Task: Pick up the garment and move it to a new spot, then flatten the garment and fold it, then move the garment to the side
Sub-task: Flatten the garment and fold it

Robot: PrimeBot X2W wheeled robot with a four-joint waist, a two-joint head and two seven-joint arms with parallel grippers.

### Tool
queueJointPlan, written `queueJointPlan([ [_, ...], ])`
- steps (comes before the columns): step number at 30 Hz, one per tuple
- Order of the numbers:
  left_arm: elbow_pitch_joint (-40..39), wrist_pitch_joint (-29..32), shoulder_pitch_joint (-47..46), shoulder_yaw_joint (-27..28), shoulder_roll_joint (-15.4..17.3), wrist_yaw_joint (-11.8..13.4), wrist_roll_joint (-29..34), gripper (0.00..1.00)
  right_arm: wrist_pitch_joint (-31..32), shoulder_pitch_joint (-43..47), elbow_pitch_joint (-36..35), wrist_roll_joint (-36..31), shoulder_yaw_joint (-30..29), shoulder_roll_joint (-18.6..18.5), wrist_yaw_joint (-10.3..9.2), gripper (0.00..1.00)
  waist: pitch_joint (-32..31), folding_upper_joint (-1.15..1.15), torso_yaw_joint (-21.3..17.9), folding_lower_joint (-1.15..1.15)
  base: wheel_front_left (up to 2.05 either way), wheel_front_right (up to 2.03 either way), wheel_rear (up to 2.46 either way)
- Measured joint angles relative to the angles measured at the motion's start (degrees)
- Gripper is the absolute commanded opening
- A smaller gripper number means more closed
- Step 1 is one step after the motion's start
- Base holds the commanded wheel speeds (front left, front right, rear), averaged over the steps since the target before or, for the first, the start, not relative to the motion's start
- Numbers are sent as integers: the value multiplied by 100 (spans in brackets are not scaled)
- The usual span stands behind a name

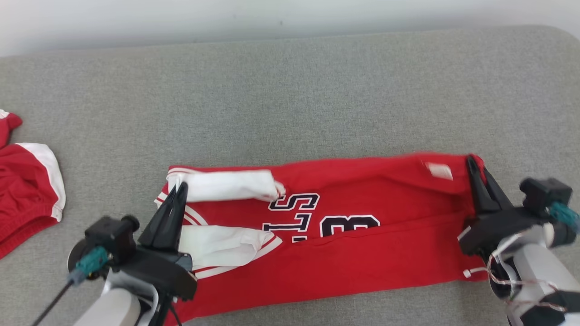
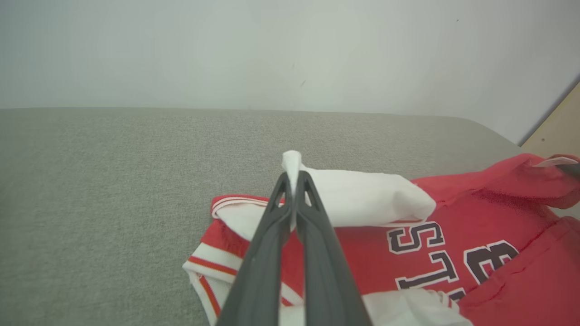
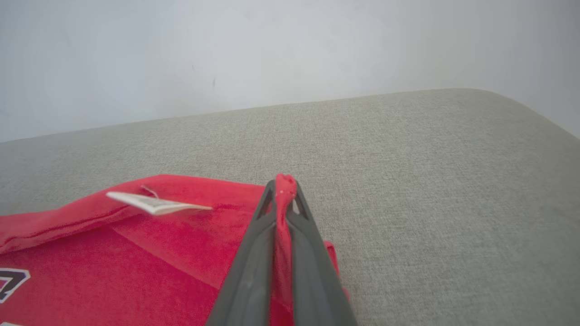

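The garment [image 1: 353, 253] is a red jersey with white sleeves and dark lettering, lying sideways and partly folded on the grey surface. My left gripper [image 1: 180, 186] is shut on its white sleeve end at the jersey's left side; in the left wrist view white cloth [image 2: 292, 165] sticks out between the fingertips of the left gripper [image 2: 293, 181]. My right gripper [image 1: 471, 159] is shut on the red hem corner at the right end, and red fabric [image 3: 284, 183] is pinched between the tips of the right gripper [image 3: 283, 190]. A white label [image 3: 154, 203] lies on the lifted red edge.
The grey fabric surface [image 1: 290, 90] stretches behind the jersey up to a pale wall. Another red and white garment [image 1: 27, 181] lies at the left edge. The surface's rounded far right corner [image 3: 521, 108] shows in the right wrist view.
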Motion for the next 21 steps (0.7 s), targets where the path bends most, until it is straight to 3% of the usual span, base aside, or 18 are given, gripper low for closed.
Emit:
queueJointPlan([
  [6, -155, -15, 594, 400, -229, 30, 186, 0, 0, 476, -344, -85, -316, 5, 0, 0, -94, 0, 37, 0, 0, 0, 0],
  [7, -137, -15, 673, 446, -272, 27, 204, 0, -1, 533, -359, -92, -347, 13, 0, 7, -109, 0, 39, 0, 0, 0, 0],
  [8, -113, -15, 748, 481, -308, 21, 244, 0, -1, 582, -375, -98, -367, 18, 0, 7, -127, 0, 40, 0, 0, 0, 0],
  [9, -88, -15, 820, 535, -363, -13, 263, 0, -1, 628, -402, -99, -396, 22, 0, 51, -148, 0, 42, 0, 0, 0, 0],
  [10, -85, -15, 882, 609, -428, -13, 287, 37, -1, 670, -435, -105, -419, 26, 0, 85, -169, 0, 44, 0, 0, 0, 0],
  [11, -86, -15, 935, 683, -480, -21, 332, 99, -1, 703, -470, -122, -448, 38, 0, 100, -192, 0, 46, 0, 0, 0, 0],
  [21, -258, -16, 1507, 1647, -966, -171, 993, 100, -1, 1200, -792, -134, -684, 44, 0, 100, -506, 0, 105, 0, 0, 0, 0],
])
